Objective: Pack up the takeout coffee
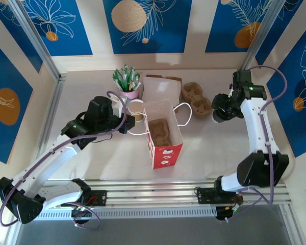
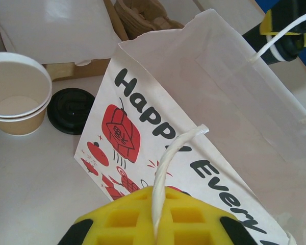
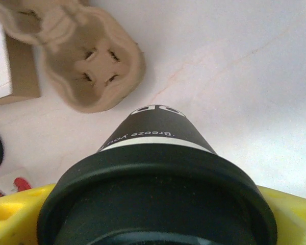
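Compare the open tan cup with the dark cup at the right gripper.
Colour: the tan cup is kraft with a white inside; the dark cup is black with a white band. Lid: the tan cup is open, a black lid lying beside it; the dark cup is capped. Support: the tan cup stands on the table; the right gripper holds the dark cup. Both are tapered cups.

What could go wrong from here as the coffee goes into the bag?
The right claw flanks the coffee cup up by its lid; a loose grip could drop or spill it. The left claw pinches just one string handle of the bag, so the bag could tip or its mouth narrow. The tray inside could snag the cup.
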{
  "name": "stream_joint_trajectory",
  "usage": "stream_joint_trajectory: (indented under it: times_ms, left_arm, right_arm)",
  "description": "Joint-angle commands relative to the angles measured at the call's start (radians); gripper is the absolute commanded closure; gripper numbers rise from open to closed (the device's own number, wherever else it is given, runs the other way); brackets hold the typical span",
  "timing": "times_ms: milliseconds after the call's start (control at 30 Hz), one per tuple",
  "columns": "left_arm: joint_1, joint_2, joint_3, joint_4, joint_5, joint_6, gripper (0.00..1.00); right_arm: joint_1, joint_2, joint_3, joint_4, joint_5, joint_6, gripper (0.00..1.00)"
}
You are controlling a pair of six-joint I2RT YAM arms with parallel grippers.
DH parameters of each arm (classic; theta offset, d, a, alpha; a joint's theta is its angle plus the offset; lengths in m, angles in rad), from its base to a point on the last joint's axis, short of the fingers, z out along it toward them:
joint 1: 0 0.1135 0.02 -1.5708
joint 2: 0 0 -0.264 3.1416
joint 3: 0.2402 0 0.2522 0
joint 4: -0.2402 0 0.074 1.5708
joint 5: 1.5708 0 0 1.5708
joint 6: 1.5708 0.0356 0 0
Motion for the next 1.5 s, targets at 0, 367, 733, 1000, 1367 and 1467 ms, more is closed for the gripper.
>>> stream_joint_trajectory:
  times_ms: [0, 367, 733, 1000, 1367, 1467]
  left_arm:
    - [0.016, -0.010, -0.011, 0.023, 0.023, 0.014, 1.00]
    - [0.022, 0.005, -0.016, 0.030, 0.029, 0.017, 1.00]
    - [0.026, 0.014, -0.017, 0.028, 0.024, 0.025, 1.00]
    - [0.034, 0.020, -0.017, 0.025, 0.026, 0.030, 1.00]
    - [0.039, 0.023, -0.017, 0.027, 0.036, 0.031, 1.00]
    - [0.039, 0.020, -0.017, 0.024, 0.035, 0.033, 1.00]
  right_arm:
    - [0.033, -0.068, 0.044, -0.072, -0.030, 0.013, 0.16]
    - [0.153, -0.218, 0.279, -0.203, -0.035, 0.030, 0.17]
    - [0.461, -0.175, 0.619, -0.343, -0.026, 0.114, 0.21]
    - [0.800, -0.075, 0.724, -0.423, 0.065, 0.176, 0.21]
    - [1.005, 0.147, 0.837, -0.572, 0.164, 0.162, 0.21]
    - [1.028, 0.209, 0.861, -0.604, 0.173, 0.151, 0.21]
